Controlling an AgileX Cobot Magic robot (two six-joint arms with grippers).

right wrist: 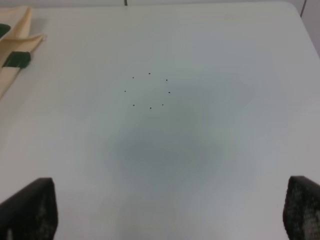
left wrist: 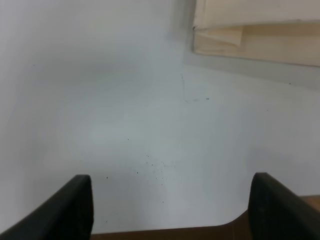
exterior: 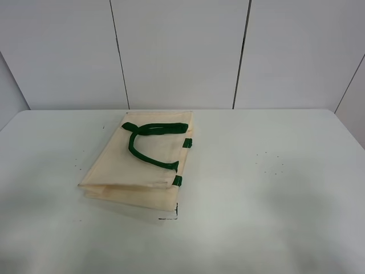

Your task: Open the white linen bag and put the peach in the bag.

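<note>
No text, label, brand, number or sign can be read in any view. The white linen bag (exterior: 140, 165) shows plain cloth with no print. The table (exterior: 274, 188) carries only tiny dark specks, not characters.

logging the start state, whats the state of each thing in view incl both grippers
white linen bag: lying flat on the table, folded, mouth shut
green handles: lying limp on top of the bag
left gripper: open, empty, over bare table short of the bag
right gripper: open, empty, over bare table
table: white, a few small dark specks
peach: not in any view
</note>
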